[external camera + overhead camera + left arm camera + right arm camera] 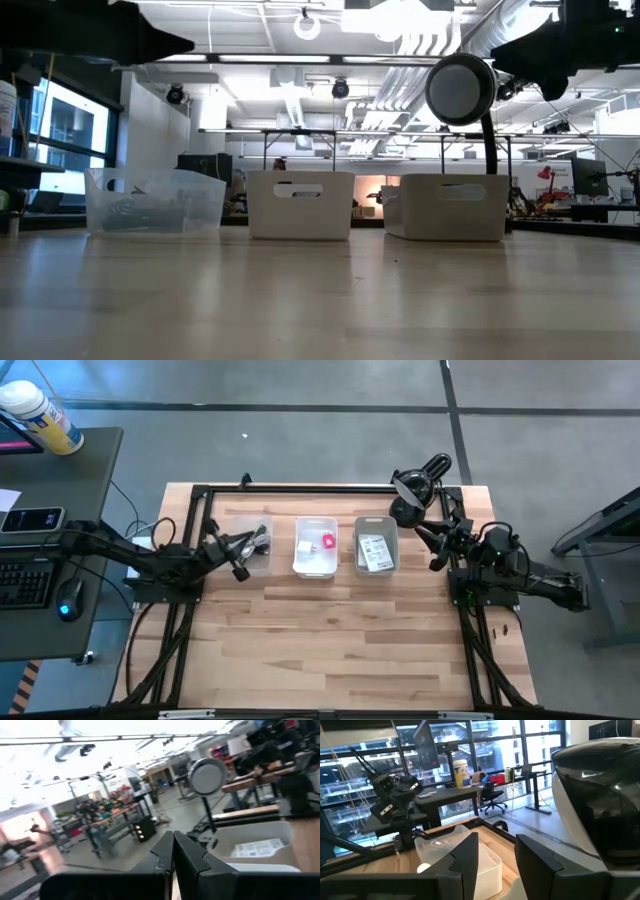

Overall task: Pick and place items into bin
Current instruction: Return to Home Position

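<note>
Three bins stand in a row at the table's far side. The clear left bin (246, 546) holds a black cable and a silvery piece (260, 542). The white middle bin (316, 548) holds a tiny pink piece (328, 542) and a small white cube (305, 546). The right bin (376, 546) holds white printed cards (375, 552), which also show in the left wrist view (257, 847). My left gripper (238, 556) hovers over the clear bin, shut and empty (172, 855). My right gripper (432, 546) hangs right of the right bin, open and empty (495, 857). A green pen does not show.
A black round-headed stand (415, 490) rises at the table's far right corner, close to my right gripper; its disc shows in the low view (460, 88). A black frame (300, 488) runs along the table's far edge. Bare wood (330, 630) lies in front of the bins.
</note>
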### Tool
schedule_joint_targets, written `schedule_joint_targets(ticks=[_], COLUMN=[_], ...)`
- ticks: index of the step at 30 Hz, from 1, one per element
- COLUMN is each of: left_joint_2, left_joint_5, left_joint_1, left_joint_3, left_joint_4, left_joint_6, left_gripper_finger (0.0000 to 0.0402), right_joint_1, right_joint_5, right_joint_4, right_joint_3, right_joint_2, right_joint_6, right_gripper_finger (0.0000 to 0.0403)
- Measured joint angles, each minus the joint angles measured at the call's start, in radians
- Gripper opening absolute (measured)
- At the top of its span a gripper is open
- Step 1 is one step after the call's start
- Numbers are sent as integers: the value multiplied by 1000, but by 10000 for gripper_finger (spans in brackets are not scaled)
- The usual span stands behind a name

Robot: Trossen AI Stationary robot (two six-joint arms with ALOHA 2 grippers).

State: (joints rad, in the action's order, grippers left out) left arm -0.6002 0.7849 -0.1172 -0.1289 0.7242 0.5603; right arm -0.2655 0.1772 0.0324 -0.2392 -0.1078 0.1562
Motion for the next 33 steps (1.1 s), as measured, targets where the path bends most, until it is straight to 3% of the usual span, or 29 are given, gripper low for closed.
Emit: schedule_joint_targets(ticks=[5, 14, 18, 27, 33], left_joint_2=[83, 144, 146, 227, 350], left_joint_5=[0, -404, -504, -505, -510], left_joint_1=[-12, 187, 247, 254, 254], left_joint_3=[42, 121, 121, 121, 121], left_joint_4=[30, 50, 43, -30, -83], left_joint_6=[88, -20, -34, -6, 30], left_gripper_finger=[1, 1, 1, 1, 1], right_joint_1=[0, 0, 0, 0, 0], right_joint_5=[30, 41, 34, 113, 91], right_joint_4=[0, 0, 2, 4, 2], right_joint_3=[0, 0, 0, -1, -3], right_joint_2=[0, 0, 0, 62, 101], right_joint_6=[0, 19, 19, -20, -35], right_gripper_finger=[119, 119, 119, 119, 119])
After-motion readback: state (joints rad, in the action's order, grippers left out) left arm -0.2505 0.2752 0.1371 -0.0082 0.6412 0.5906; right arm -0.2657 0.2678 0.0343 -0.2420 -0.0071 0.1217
